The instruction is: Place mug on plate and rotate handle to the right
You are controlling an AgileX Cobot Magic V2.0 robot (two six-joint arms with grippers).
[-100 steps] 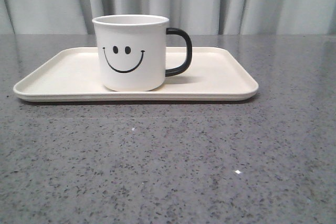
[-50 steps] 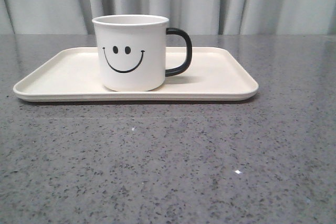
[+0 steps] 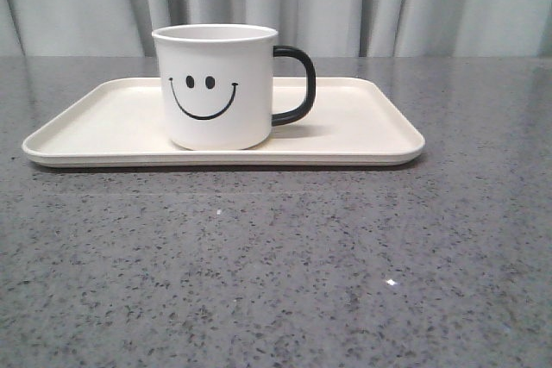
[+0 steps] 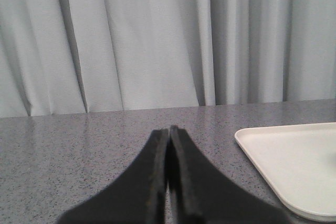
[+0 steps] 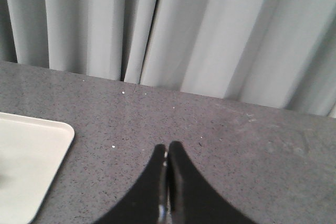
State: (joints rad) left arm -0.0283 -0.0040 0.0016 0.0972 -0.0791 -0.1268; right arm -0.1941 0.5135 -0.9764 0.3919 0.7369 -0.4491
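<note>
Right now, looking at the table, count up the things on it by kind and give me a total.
Mugs: 1, the mug, white with a black handle, standing on the tray.
Trays: 1, the plate.
Total: 2.

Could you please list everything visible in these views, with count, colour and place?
mug: one, white with a black smiley face, upright on the plate, left of its middle in the front view
handle: one, glossy black, on the mug's right side
plate: one, cream-white, on the table; a corner shows in each wrist view
table: one, speckled grey, under the plate
curtain: one, pale grey, behind the table
left claw: one, black, shut on nothing, above the table, apart from the plate
right claw: one, black, shut on nothing, above the table, apart from the plate
</note>
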